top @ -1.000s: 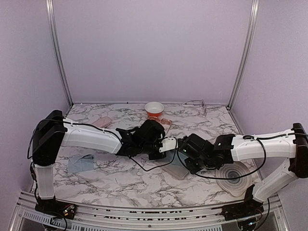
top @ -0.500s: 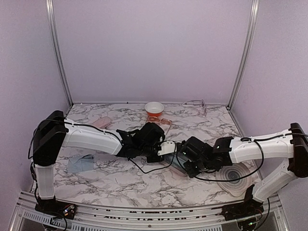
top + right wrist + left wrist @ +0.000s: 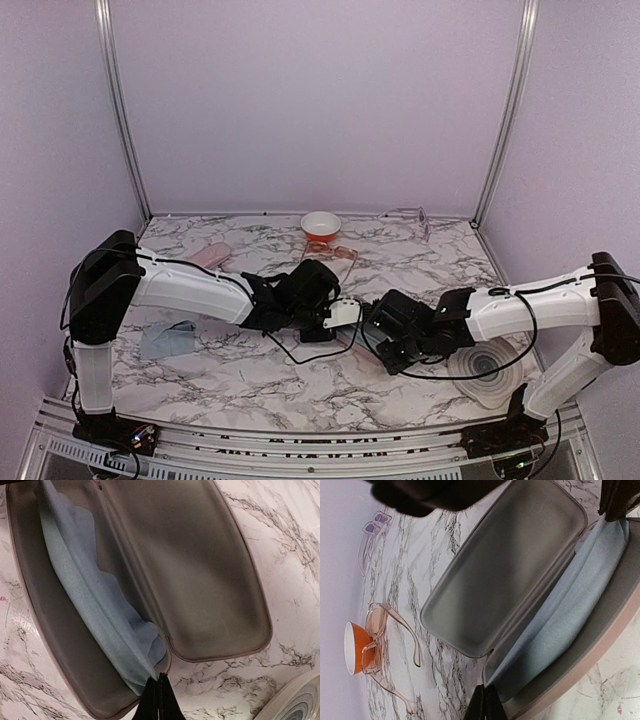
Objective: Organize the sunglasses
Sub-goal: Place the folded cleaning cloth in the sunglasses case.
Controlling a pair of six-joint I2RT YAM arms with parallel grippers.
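Left wrist view: the left tool (image 3: 483, 703) is clamped fully together. Its tips sit right at one hinge corner of an open case (image 3: 505, 565) with grey lining, and there's a blue cloth (image 3: 560, 615) bunched along the case's lower half. Can't tell if it's actually pinching the cloth or just touching it.

Right wrist view is basically the mirror of that. The right tool (image 3: 159, 697) is squeezed closed too, with its tips at the cloth's pointy end by the hinge, and again I can't say whether anything's caught between them.

Both pairs are out on the worktop (image 3: 410, 570), apart from the case. The orange-tinted sunglasses (image 3: 377, 645) lie unfolded just beside a little orange bowl (image 3: 352, 647). The pale sunglasses (image 3: 372, 530) are way off at the far edge by the back wall.

From the top view both arms meet mid-worktop, with a closed pink case (image 3: 210, 253) back left and a second cloth (image 3: 168, 340) front left.
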